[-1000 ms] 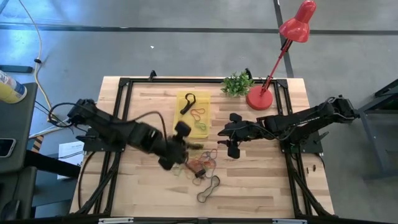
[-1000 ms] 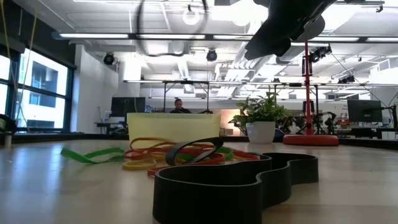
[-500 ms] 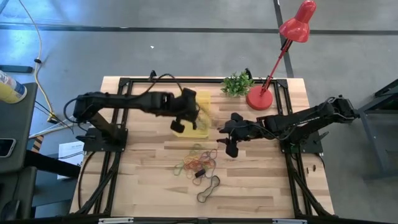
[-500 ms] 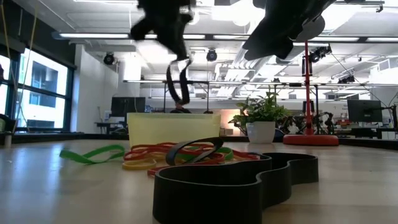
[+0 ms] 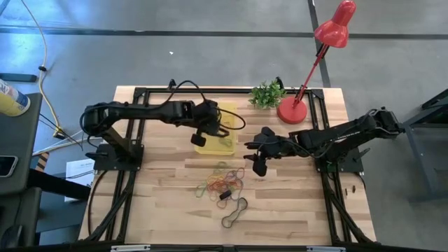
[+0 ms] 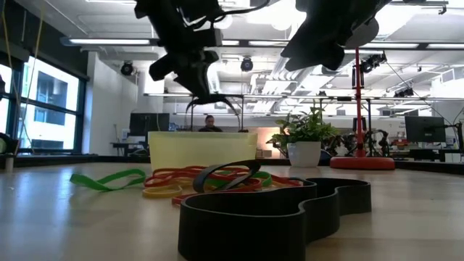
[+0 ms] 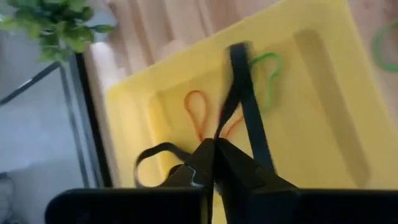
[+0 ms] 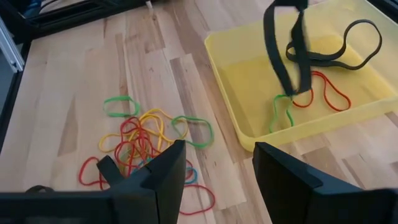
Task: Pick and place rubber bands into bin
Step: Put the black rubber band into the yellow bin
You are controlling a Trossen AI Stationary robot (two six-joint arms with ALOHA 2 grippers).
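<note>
I have the left tool (image 5: 207, 126) over the bin (image 5: 229, 110), its fingers pinched shut on a black band (image 7: 244, 106) that dangles straight down into the tray. That is what the coming release turns on: the band's long axis hangs vertical, directly below the tool and inside the bin's walls, so by my reading it should drop in without any sideways shift. The right tool (image 5: 257, 162) waits beside the bin on the lamp's side, fingers parted with nothing between them. It is no farther from the loose pile of rubber bands (image 5: 222, 183) on the tabletop than my left tool is (so it may be the better arm for the next pick). The right wrist view shows what the high view hides: another black loop (image 8: 339, 46), a green band (image 8: 281, 112) and an orange band (image 8: 323, 90) already lying in the bin. The low view shows a wide black band (image 6: 275, 210) nearest the camera.
</note>
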